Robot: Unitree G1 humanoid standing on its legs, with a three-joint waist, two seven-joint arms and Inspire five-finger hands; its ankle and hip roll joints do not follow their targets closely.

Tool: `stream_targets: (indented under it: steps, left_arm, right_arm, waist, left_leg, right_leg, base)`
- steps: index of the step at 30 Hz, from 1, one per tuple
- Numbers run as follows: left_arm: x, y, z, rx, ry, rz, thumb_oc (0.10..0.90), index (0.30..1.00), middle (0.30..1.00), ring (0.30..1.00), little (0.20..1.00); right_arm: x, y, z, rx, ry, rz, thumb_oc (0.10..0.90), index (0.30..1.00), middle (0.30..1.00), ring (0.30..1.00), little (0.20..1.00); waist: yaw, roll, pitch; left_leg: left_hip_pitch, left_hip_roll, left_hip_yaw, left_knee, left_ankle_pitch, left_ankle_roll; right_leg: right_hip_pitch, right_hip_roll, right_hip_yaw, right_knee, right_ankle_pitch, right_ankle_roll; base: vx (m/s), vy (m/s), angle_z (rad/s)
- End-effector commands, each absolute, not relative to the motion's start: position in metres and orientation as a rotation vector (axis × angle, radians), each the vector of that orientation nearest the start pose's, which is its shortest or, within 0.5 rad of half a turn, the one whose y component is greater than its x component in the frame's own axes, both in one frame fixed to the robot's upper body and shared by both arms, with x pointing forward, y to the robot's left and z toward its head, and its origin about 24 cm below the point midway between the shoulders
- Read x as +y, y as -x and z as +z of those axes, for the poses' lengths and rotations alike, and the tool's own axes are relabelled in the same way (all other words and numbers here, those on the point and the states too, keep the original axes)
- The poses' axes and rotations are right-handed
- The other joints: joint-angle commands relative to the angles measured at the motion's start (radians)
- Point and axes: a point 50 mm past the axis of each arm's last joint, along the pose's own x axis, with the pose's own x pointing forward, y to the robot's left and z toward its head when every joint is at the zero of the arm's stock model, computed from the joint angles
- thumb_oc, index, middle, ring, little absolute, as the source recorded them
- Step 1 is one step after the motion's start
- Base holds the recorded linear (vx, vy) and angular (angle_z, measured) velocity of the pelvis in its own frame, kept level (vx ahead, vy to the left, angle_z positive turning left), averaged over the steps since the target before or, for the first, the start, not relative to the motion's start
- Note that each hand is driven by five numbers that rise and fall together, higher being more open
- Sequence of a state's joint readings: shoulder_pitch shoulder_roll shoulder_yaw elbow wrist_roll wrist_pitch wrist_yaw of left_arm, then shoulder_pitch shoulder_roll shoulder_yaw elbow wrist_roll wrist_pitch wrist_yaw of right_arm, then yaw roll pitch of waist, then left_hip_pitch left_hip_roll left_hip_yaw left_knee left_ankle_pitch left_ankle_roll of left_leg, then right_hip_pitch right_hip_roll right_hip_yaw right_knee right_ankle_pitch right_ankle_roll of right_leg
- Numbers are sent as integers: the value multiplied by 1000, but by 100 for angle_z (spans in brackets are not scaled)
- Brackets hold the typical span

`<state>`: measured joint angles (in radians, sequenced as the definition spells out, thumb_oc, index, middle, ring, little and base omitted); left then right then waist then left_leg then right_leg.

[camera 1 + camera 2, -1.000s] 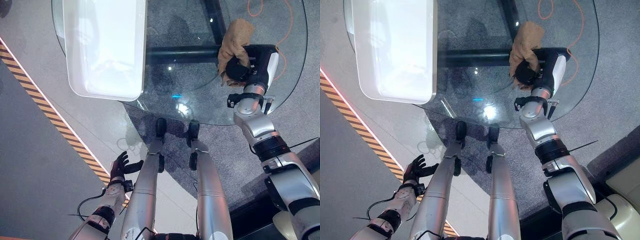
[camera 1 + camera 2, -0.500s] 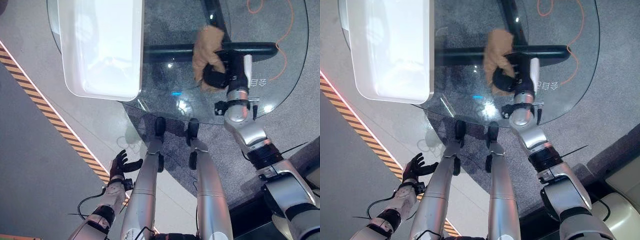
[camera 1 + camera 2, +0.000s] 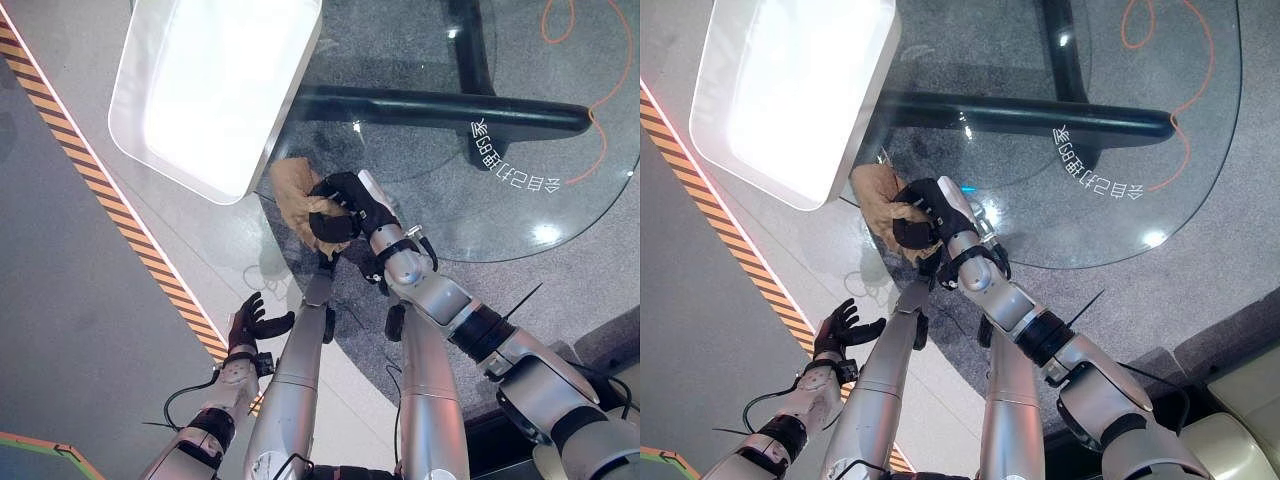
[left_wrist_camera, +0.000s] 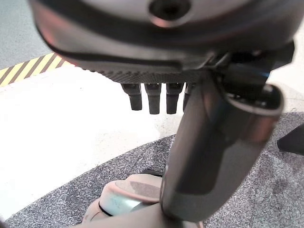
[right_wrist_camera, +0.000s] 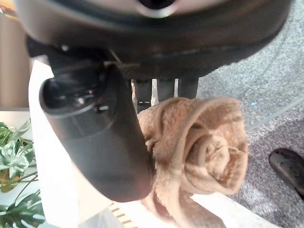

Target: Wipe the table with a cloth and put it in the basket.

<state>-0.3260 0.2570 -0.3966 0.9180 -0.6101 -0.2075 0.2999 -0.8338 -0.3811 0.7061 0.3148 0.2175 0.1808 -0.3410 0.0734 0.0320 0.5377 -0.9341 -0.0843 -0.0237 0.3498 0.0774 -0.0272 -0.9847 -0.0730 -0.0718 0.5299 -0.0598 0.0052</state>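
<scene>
Cloth: tan, crumpled terry cloth (image 3: 295,192), centre of the left eye view, at the near edge of the round glass table (image 3: 520,130), bunched in the right hand.
Left hand: dark left hand (image 3: 252,322), lower left of the left eye view, low beside the robot and well off the table; fingers spread and relaxed, holding nothing.
Basket: white, rounded-rectangle plastic basket (image 3: 160,160), upper left of the frame, on the table's left part; its near right corner lies just beside the cloth.
Key relation: the basket's opening lies up and to the left of the cloth; the basket's long axis runs from lower left to upper right; the right hand is much the nearer.
Right hand: dark right hand (image 3: 923,218), just right of the cloth, fingers curled round the wadded fabric, the arm reaching in from the lower right across the table edge.
Next move (judgement): lift and carry up-left over the rim.
</scene>
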Motion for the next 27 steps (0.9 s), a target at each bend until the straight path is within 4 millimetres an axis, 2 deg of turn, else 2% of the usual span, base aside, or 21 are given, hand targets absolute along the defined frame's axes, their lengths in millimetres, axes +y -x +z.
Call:
stream_targets:
  steps: [1, 11, 18, 20, 22, 23, 27]
  left_arm:
    - [168, -234, -90, 590, 54, 242, 800, 900, 900, 900, 900]
    - [169, -232, -90, 590, 60, 247, 800, 900, 900, 900, 900]
    - [170, -228, -93, 604, 63, 265, 800, 900, 900, 900, 900]
    - [171, -228, -92, 605, 62, 269, 800, 900, 900, 900, 900]
    - [172, -228, -92, 608, 61, 272, 800, 900, 900, 900, 900]
    - [175, -227, -92, 608, 60, 276, 800, 900, 900, 900, 900]
    - [178, -225, -93, 608, 56, 280, 800, 900, 900, 900, 900]
  right_arm:
    - [-55, -342, 178, -393, 423, 235, 100, 300, 300, 300, 200]
    - [-78, -348, 190, -432, 363, 65, 100, 300, 300, 300, 200]
    - [-119, -353, 219, -528, 272, -212, 100, 300, 300, 300, 200]
    - [-138, -355, 230, -539, 283, -310, 100, 300, 300, 300, 200]
    - [-148, -356, 234, -541, 304, -353, 100, 300, 300, 300, 200]
    - [-161, -357, 238, -535, 341, -405, 100, 300, 300, 300, 200]
    - [-186, -361, 245, -503, 394, -513, 100, 300, 300, 300, 200]
  waist:
    - [-10, 44, -18]
    - [-13, 48, -18]
    - [-18, 46, -18]
    - [-21, 43, -18]
    - [-21, 40, -18]
    - [-22, 38, -18]
    - [-23, 35, -18]
  left_leg:
    - [-21, -33, 44, 101, -91, 46]
    - [-17, -29, 49, 101, -94, 49]
    - [-12, -26, 47, 107, -105, 52]
    - [-8, -25, 45, 106, -109, 54]
    - [-7, -24, 45, 108, -111, 55]
    - [-6, -23, 43, 111, -115, 55]
    - [-7, -22, 41, 118, -121, 56]
  right_leg:
    - [-9, 28, 5, -126, 106, 38]
    - [-9, 27, 4, -122, 109, 39]
    - [-4, 31, 10, -116, 106, 40]
    - [0, 34, 12, -117, 107, 41]
    - [2, 34, 11, -117, 107, 41]
    - [4, 35, 10, -116, 106, 42]
    - [5, 36, 8, -114, 106, 42]
  base:
    - [0, 0, 0]
    - [0, 0, 0]
    - [0, 0, 0]
    - [5, -16, -1]
    - [5, -16, -1]
    - [13, -34, -3]
    - [13, -31, -5]
